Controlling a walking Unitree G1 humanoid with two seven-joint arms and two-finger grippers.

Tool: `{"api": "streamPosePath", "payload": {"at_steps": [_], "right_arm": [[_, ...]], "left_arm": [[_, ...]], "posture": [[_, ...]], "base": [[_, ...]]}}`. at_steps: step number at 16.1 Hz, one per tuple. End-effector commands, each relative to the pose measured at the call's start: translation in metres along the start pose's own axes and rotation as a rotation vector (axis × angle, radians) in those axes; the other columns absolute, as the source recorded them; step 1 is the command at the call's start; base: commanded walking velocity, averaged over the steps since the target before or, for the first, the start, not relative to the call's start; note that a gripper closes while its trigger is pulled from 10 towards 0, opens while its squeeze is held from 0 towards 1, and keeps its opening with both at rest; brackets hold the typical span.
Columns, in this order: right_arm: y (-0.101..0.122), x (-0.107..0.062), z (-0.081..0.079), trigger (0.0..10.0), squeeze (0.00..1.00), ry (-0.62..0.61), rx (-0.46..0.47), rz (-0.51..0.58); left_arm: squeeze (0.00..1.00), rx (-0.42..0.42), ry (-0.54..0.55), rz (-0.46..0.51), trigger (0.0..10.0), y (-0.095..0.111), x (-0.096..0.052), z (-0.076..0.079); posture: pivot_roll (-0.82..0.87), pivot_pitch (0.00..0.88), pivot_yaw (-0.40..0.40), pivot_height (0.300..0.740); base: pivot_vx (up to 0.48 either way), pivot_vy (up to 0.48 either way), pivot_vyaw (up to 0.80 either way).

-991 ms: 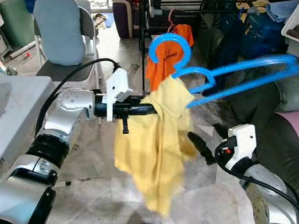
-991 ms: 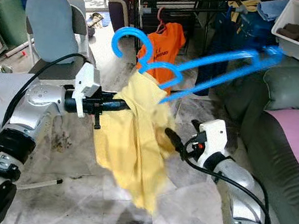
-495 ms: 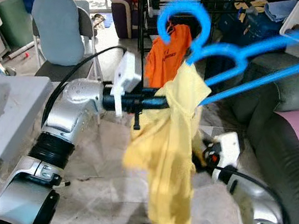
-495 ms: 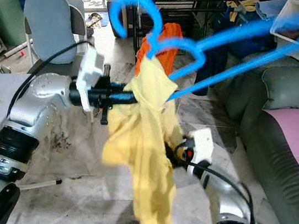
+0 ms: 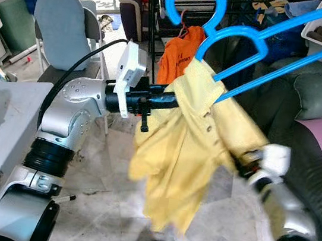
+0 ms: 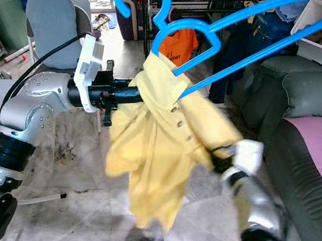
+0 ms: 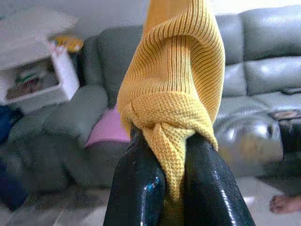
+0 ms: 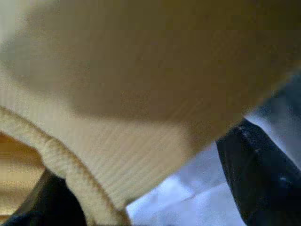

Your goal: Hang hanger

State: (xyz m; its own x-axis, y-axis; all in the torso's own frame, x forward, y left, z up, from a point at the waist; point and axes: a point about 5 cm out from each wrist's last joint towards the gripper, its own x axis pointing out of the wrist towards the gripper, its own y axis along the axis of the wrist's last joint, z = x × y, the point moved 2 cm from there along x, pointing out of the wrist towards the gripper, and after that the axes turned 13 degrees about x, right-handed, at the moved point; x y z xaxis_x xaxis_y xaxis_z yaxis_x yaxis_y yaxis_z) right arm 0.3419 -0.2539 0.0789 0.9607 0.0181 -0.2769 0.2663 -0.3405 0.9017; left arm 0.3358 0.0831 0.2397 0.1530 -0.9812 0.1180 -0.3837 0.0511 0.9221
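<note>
Left hand (image 7: 174, 188) pinches the soft, floppy yellow shirt (image 5: 196, 149) collar on the light, stiff hanger (image 5: 244, 39); right hand's (image 5: 244, 165) grip unclear

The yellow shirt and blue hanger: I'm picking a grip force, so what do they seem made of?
The yellow shirt looks like soft ribbed knit, likely cotton or acrylic: rows of stitches show where the left gripper pinches it. The blue hanger looks like smooth, glossy moulded plastic, uniform in colour, with thin arms. The right gripper is against the fabric.
</note>
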Motion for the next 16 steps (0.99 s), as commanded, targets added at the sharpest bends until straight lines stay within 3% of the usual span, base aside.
{"api": "streamPosePath", "payload": {"at_steps": [1, 2, 4, 7, 10, 16], "right_arm": [[0.008, -0.005, 0.017, 0.0, 0.00, -0.086, 0.020, 0.031], [0.019, -0.005, 0.022, 0.0, 0.00, -0.104, 0.025, 0.068], [0.093, -0.012, 0.047, 0.0, 0.00, -0.227, 0.139, 0.287], [0.132, -0.015, 0.044, 0.0, 0.00, -0.221, 0.138, 0.400], [0.145, -0.013, 0.032, 0.0, 0.00, -0.175, 0.138, 0.435], [0.144, -0.010, 0.028, 0.0, 0.00, -0.174, 0.134, 0.427]], "left_arm": [[0.00, 0.055, 0.053, 0.016, 0.0, 0.009, -0.013, -0.009], [0.00, 0.035, 0.052, -0.006, 0.0, 0.003, -0.016, -0.007], [0.00, -0.100, 0.031, -0.182, 0.0, -0.048, -0.045, 0.010], [0.00, -0.143, 0.074, -0.290, 0.0, -0.075, -0.063, 0.017], [0.00, -0.130, 0.076, -0.406, 0.0, -0.096, -0.077, 0.027], [0.00, -0.101, 0.102, -0.475, 0.0, -0.111, -0.085, 0.029]], "posture": [[-0.20, 0.000, 0.083, 0.740], [-0.21, 0.000, 0.087, 0.740], [-0.22, 0.000, 0.091, 0.740], [-0.23, 0.000, 0.088, 0.740], [-0.22, 0.000, 0.085, 0.740], [-0.23, 0.000, 0.085, 0.740]], "base": [[0.000, 0.000, 0.00], [0.000, 0.000, 0.00], [0.000, 0.000, 0.00], [0.000, 0.000, 0.00], [0.000, 0.000, 0.00], [0.000, 0.000, 0.00]]}}
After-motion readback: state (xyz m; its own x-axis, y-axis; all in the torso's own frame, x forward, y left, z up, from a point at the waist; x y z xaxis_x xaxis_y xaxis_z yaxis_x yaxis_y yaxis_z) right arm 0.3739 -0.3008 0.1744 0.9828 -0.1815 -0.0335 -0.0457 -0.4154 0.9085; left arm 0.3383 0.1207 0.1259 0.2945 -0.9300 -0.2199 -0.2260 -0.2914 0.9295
